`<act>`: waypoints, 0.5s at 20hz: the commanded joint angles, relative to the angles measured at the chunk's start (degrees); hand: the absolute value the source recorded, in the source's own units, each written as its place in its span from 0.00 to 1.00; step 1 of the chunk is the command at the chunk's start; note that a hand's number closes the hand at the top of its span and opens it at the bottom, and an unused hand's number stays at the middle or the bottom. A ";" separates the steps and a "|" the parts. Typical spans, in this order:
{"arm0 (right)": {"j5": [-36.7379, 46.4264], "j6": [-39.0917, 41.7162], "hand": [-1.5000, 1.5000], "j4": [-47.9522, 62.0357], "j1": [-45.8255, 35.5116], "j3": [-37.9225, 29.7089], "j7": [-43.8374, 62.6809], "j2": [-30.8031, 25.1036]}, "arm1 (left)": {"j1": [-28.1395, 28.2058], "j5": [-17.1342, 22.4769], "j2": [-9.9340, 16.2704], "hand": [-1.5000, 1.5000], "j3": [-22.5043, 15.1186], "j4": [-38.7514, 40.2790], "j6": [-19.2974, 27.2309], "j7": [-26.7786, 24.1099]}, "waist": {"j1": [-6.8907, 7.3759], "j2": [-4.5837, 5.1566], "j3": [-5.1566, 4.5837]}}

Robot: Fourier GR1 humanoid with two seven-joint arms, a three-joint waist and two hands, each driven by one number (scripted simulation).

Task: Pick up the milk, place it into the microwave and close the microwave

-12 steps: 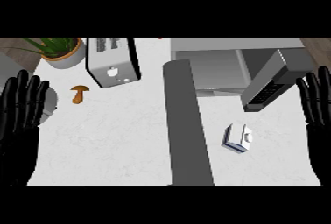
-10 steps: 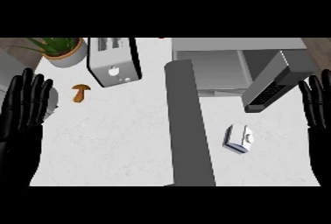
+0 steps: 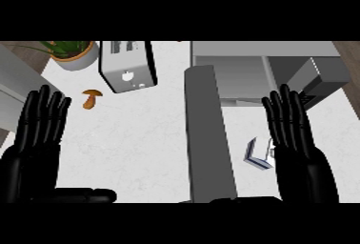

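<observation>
The right edge of the milk (image 3: 257, 153) is hidden behind the open right hand (image 3: 297, 157).

Matt counter (image 3: 134, 143) (toaster (image 3: 126, 66) metallic).

Toaster (image 3: 126, 66), silver, standing on the white table (image 3: 134, 143). Potted plant (image 3: 72, 51) just left of the toaster; brown mushroom (image 3: 91, 98) below-left of the toaster.
</observation>
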 commanded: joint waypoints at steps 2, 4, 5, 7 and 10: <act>2.13 -5.73 0.00 -0.64 1.05 8.58 0.95 0.44 | 5.86 6.90 1.87 0.00 4.04 -2.18 -4.08 -0.75 | -0.05 -0.03 -0.04; 2.54 -9.89 0.00 2.90 -1.04 11.61 -0.83 0.45 | 9.11 6.36 1.06 0.00 3.10 -4.45 -4.61 -3.14 | 0.07 -0.02 -0.04; 3.56 -11.27 0.00 3.38 -2.16 11.97 0.00 0.45 | 11.40 4.05 -0.97 0.00 -0.17 -5.64 -3.83 -4.20 | 0.07 -0.03 -0.04; 7.18 -17.56 0.00 6.01 -2.30 14.80 -1.60 0.46 | 7.05 8.56 1.84 0.00 5.67 -3.83 -4.76 -1.55 | -0.03 0.01 -0.04; 7.75 -13.64 0.00 2.34 1.60 8.75 -0.62 -0.32 | 11.72 3.28 -1.24 0.00 -0.48 -6.11 -3.13 -3.41 | -0.23 -0.02 -0.02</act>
